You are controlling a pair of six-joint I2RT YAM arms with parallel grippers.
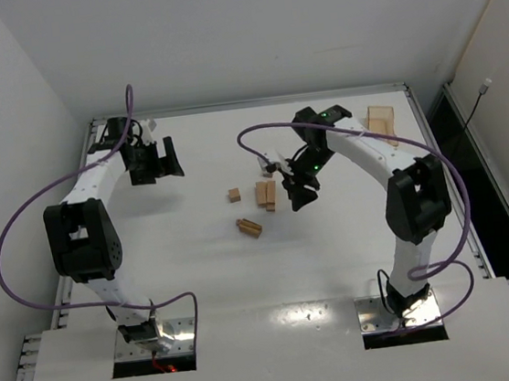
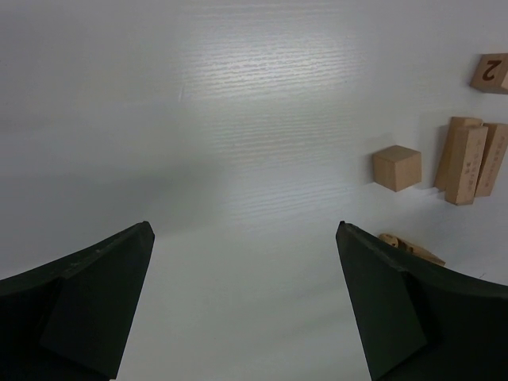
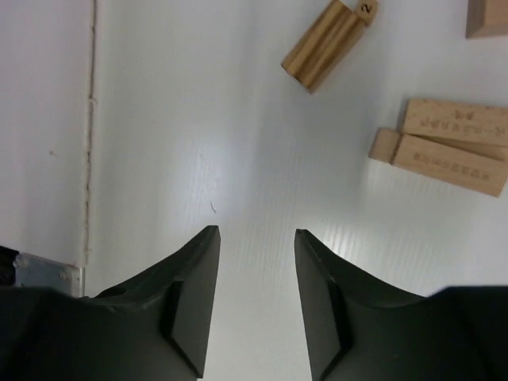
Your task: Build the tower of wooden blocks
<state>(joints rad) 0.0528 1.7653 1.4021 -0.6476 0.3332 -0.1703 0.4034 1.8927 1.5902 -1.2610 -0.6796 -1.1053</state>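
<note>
The wooden blocks lie loose on the white table (image 1: pixel 200 279), with no stack standing. A small cube (image 1: pixel 234 194) sits left of a few bars lying together (image 1: pixel 266 195), and a rounded block (image 1: pixel 249 227) lies nearer. My right gripper (image 1: pixel 296 195) hovers just right of the bars, partly closed and empty. In the right wrist view the gripper (image 3: pixel 255 232) shows only bare table between its fingers, with the bars (image 3: pixel 448 147) and rounded block (image 3: pixel 325 44) ahead. My left gripper (image 1: pixel 170 156) is wide open and empty, far left of the blocks. Its own view (image 2: pixel 246 226) shows the cube (image 2: pixel 397 167) and bars (image 2: pixel 468 159).
A flat light-wood tray (image 1: pixel 380 121) lies at the back right, behind the right arm. A block marked 2 (image 2: pixel 492 73) shows at the left wrist view's right edge. Purple cables loop off both arms. Walls stand close on the left, back and right.
</note>
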